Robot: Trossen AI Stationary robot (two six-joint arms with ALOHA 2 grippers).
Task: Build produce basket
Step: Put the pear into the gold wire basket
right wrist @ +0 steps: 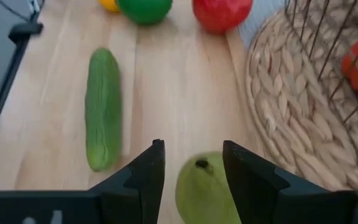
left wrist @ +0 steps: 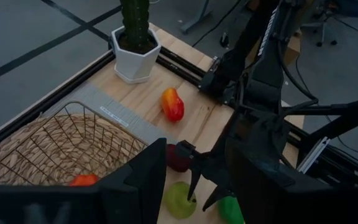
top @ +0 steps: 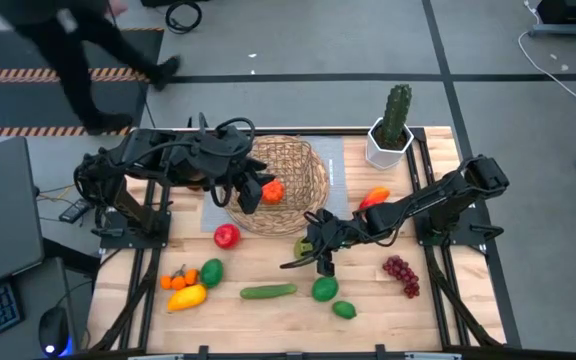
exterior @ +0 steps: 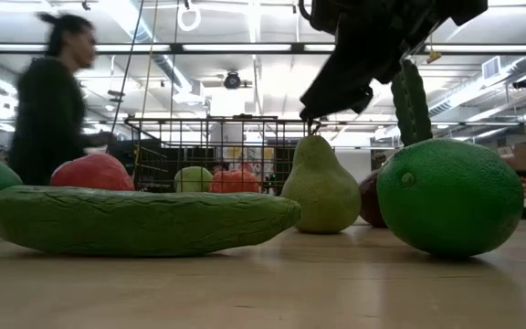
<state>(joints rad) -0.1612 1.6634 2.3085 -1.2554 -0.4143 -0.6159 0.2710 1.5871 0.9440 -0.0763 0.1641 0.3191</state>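
The woven basket (top: 293, 175) stands at the table's far middle with an orange-red fruit (top: 274, 190) inside it. My left gripper (top: 251, 195) hovers open above the basket's left part, with nothing between its fingers (left wrist: 148, 174). A green pear (right wrist: 204, 186) stands upright on the wood just in front of the basket. My right gripper (right wrist: 191, 149) is open, slanting down over the pear's top. Its fingers stand on either side of the stem end, and in the low view its tip (exterior: 310, 111) is just above the pear (exterior: 320, 187).
Loose on the table lie a cucumber (top: 268, 292), three limes (top: 325, 289), a red apple (top: 227, 236), grapes (top: 401, 273), a yellow mango (top: 186, 296) and a red-orange fruit (top: 375, 198). A potted cactus (top: 393, 125) stands far right. A person (exterior: 53, 100) walks beyond the table.
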